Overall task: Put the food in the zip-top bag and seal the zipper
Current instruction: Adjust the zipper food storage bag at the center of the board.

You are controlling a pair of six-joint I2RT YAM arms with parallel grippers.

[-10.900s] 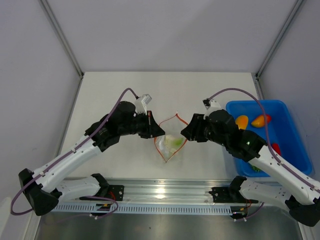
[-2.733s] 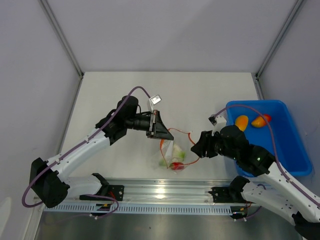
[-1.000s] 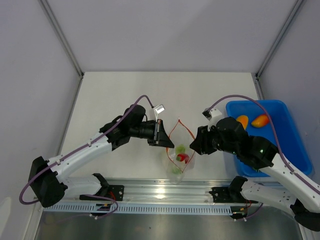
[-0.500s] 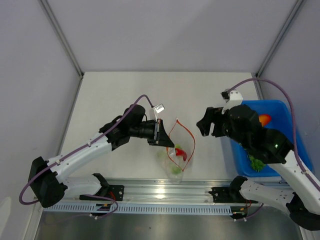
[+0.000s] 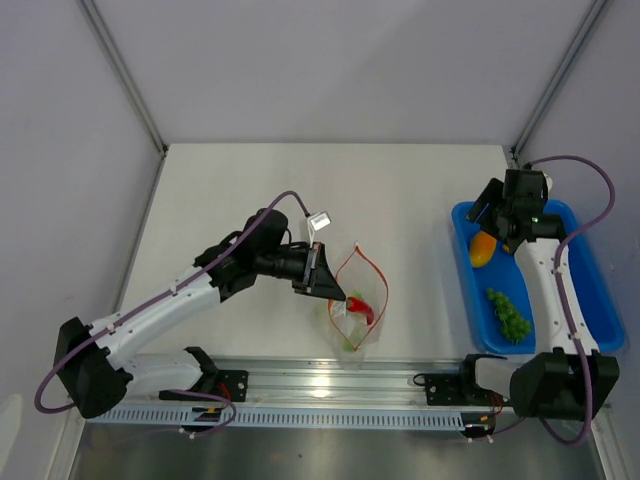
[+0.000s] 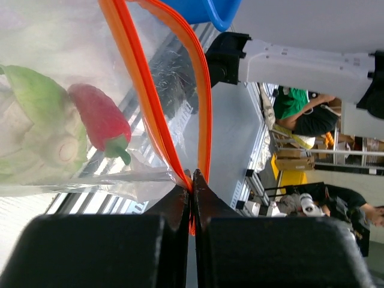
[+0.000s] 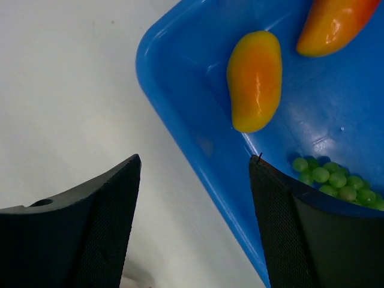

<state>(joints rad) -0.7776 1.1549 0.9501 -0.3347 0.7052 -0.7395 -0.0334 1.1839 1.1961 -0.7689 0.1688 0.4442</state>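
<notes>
the zip-top bag (image 5: 352, 325) lies near the front middle of the counter (image 5: 250, 190), its long axis running from the near edge toward the far side. its mouth points up. the zipper (image 5: 381, 285) gapes as an orange-red loop, with the two strips bowed well apart and meeting at a point in the left wrist view. it may be that the bag's bottom rests on the counter, but the top view does not settle this.

inside the clear plastic, the red chili pepper (image 6: 99, 117) lies against the white-and-pale-green round vegetable (image 6: 36, 120).

the left pincer (image 6: 192, 180) is pressed together on the zipper, at the corner where both strips join, on the left side of the mouth. its fingers (image 6: 171, 207) touch only the strip and a fold of plastic there.

the right pincer (image 7: 195, 161) is spread wide and holds nothing. it hangs over the left wall of the blue plastic bin (image 7: 180, 90), well apart from the bag. the orange-yellow fruit (image 7: 254, 81), a second orange piece (image 7: 333, 24) and the green bumpy bunch (image 7: 336, 180) lie in the bin.
</notes>
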